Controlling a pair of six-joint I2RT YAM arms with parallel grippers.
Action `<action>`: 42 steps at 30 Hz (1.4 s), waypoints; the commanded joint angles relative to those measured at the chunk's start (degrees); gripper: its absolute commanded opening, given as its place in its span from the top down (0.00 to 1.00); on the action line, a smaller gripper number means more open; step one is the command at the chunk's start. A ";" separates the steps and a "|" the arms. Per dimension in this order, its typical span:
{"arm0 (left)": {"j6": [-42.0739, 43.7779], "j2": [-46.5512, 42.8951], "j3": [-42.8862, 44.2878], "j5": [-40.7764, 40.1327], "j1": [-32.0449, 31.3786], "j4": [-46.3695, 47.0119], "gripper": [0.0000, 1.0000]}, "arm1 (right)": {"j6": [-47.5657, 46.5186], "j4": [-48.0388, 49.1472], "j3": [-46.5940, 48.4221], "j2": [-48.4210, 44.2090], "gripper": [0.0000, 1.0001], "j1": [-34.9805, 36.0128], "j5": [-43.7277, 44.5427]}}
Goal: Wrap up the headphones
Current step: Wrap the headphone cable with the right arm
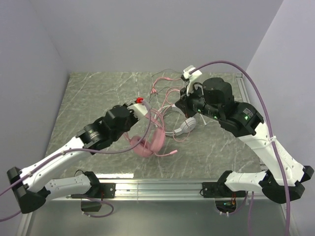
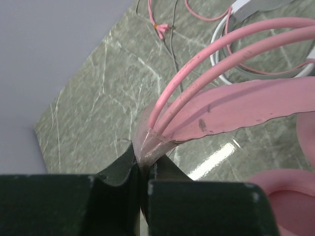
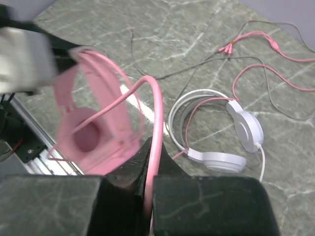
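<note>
Nearest the arms, the pink headset (image 1: 147, 141) hangs low over the table (image 1: 88, 98). The left gripper (image 2: 142, 164) has its fingers closed tight on the end of the headband, where the two rails meet. Just to its right the white headset (image 3: 231, 132) lies flat on the marble, touched by neither gripper, and the right gripper (image 3: 147, 169) is pinched shut on the pink cable (image 3: 156, 113), which arcs over to the pink headset. Farther back, thin pink and grey cable trails in loose loops (image 3: 227, 48).

Qty: 2 headsets, 1 pink headset (image 1: 147, 142) + 1 white headset (image 1: 184, 127). 2 grippers: left gripper (image 2: 142, 164), right gripper (image 3: 147, 162). 1 table (image 1: 88, 98). Loose cables (image 3: 229, 47) tangled, no. unclear.
</note>
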 commanded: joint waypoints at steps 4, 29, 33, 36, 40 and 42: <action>0.96 -4.28 -0.24 5.62 -0.01 -2.73 1.00 | -1.08 0.20 -2.45 -1.98 1.00 -2.31 -0.45; -36.65 -0.25 26.62 14.85 0.07 -21.89 1.00 | 6.48 36.84 -35.41 -10.07 1.00 -15.15 -12.04; -44.89 3.62 30.78 14.25 0.07 -24.10 1.00 | 9.11 46.58 -42.60 -9.80 1.00 -15.14 -15.39; -48.95 6.34 33.85 11.44 0.42 -25.24 1.00 | 12.18 56.08 -46.83 -10.50 1.00 -15.14 -18.02; -54.32 8.28 37.19 11.60 3.41 -24.54 1.00 | 15.09 68.63 -55.01 -11.99 1.00 -15.14 -19.60; -56.33 8.28 37.64 15.09 6.57 -23.32 1.00 | 15.44 71.73 -57.55 -12.17 1.00 -15.14 -22.05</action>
